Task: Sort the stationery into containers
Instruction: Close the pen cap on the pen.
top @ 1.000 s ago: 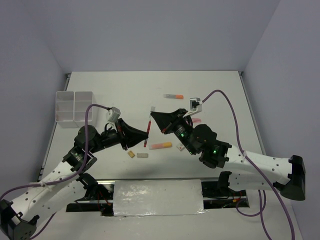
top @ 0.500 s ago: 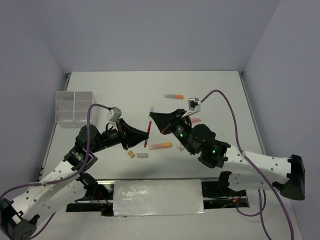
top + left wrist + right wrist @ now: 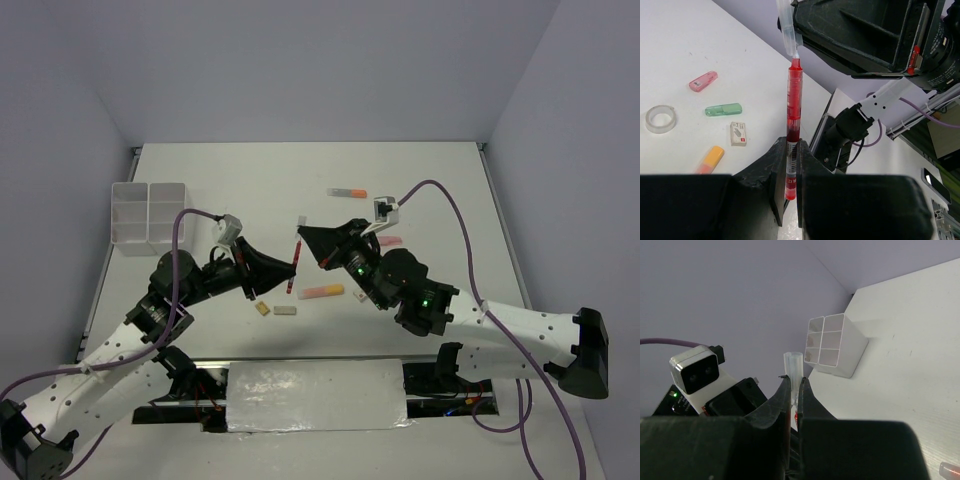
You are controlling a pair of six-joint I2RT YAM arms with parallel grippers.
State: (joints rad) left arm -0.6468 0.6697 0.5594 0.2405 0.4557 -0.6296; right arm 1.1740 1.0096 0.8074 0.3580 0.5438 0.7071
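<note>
Red pen (image 3: 793, 110), clear cap (image 3: 788, 27), white table (image 3: 700, 40).

The left gripper (image 3: 791, 150) and right gripper (image 3: 795, 384) are black, and the pen's ink shows deep red. On the table lie a pink marker (image 3: 703, 81), a pale green marker (image 3: 723, 109), an orange marker (image 3: 710, 160), a clear tape ring (image 3: 660, 118) and a white eraser (image 3: 738, 134) printed grey and red. The box (image 3: 148, 213) of 6 compartments is translucent white and the cable (image 3: 433, 183) is purple. The top view shows a tan eraser (image 3: 262, 308) and a grey eraser (image 3: 285, 311), though their shades are hard to judge.
</note>
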